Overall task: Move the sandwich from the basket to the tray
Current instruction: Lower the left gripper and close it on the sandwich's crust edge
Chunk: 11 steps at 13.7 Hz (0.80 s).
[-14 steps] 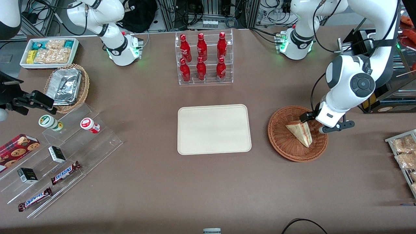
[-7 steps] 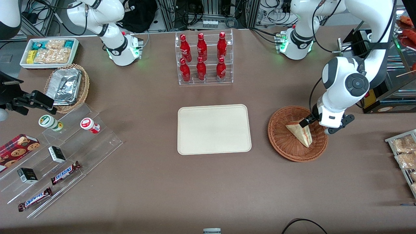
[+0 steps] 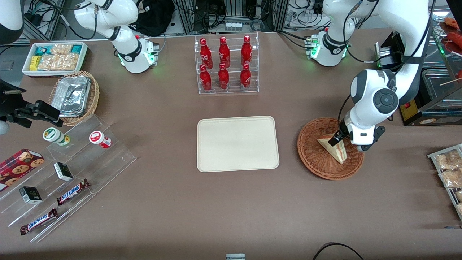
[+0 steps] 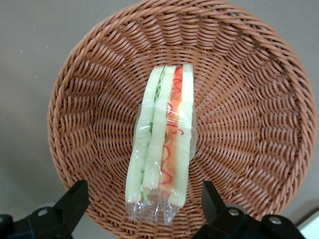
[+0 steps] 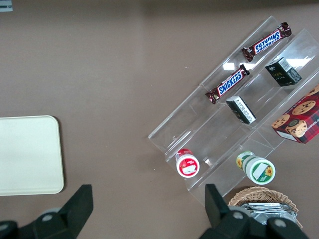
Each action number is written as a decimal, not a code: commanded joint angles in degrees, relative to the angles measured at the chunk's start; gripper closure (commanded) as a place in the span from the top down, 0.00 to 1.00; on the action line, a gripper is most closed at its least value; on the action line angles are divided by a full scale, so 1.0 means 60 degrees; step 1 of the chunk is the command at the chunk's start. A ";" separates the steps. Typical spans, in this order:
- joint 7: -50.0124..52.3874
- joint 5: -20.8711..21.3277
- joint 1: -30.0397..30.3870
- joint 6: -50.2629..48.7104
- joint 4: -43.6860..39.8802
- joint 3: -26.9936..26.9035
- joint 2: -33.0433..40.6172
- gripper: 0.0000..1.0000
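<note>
My fingers (image 4: 75, 201) stand wide apart, gripping nothing, one on each side of the sandwich (image 4: 160, 144). My gripper (image 4: 142, 206) hangs above the sandwich, which lies in the basket (image 4: 254, 104) beside the tray (image 3: 238, 143).

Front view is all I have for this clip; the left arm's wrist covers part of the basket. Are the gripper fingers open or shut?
Observer: Open. In the left wrist view the gripper hangs above the basket, a finger to each side of the sandwich.
Operator: Touching it?
Observer: No, both fingers stand apart from it.
Operator: How does the sandwich lie?
Observer: On edge in clear wrap, its red, white and green filling facing up toward the gripper.
</note>
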<state>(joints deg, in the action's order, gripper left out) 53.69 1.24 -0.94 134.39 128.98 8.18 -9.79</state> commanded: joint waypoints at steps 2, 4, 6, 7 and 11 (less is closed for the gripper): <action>0.0659 0.0130 -0.0049 0.0483 0.0037 0.0014 -0.0315 1.00; 0.0937 0.0115 -0.0049 0.0585 0.0023 0.0014 -0.0462 1.00; 0.1216 0.0115 -0.0049 0.0717 0.0023 0.0014 -0.0579 0.95; 0.1405 0.0115 -0.0049 0.0718 -0.0006 0.0014 -0.0609 0.72; 0.1801 0.0100 -0.0063 0.0601 -0.0284 0.0014 -0.0653 0.07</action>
<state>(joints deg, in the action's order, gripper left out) 61.61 1.24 -0.94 137.68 128.59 8.18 -13.32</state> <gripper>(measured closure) 0.374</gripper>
